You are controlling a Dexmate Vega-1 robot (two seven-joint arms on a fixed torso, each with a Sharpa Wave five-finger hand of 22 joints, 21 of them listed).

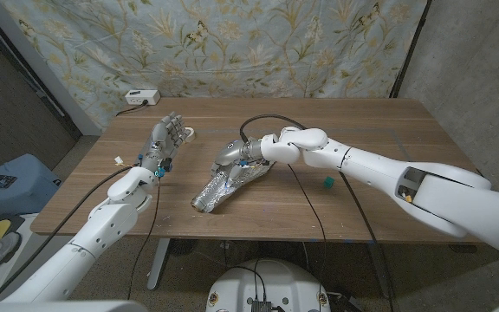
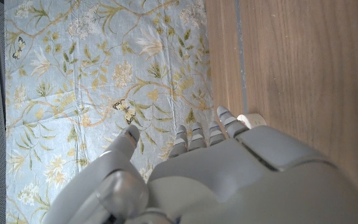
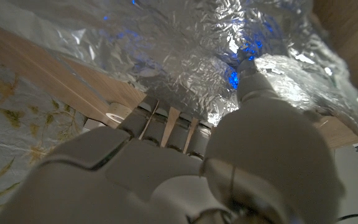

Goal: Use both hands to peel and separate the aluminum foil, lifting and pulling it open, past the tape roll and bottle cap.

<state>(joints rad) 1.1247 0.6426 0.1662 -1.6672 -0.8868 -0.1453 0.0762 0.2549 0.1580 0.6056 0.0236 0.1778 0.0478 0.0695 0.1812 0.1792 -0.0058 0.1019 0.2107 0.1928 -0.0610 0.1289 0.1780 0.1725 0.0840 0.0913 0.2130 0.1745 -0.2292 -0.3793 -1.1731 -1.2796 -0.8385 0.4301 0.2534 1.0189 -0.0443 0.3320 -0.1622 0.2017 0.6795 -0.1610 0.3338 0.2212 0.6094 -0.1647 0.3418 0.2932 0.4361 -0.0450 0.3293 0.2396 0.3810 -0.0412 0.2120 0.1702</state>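
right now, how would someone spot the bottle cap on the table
On the wooden table, look just in front of the right arm's forearm, on the same side as the crumpled foil. The bottle cap is a tiny teal piece alone on bare wood, the only coloured speck there.

Aluminum foil [image 1: 223,186] is showing crinkled silver, with blue glints in the right wrist view. Table [image 1: 362,186] is showing brown wood grain. Backdrop cloth [image 1: 258,43] is showing pale blue with cream flowers, olive leaves and butterflies. Both arms are showing white; left hand [image 1: 165,143] grey. Small teal object [image 1: 328,182] on the table.
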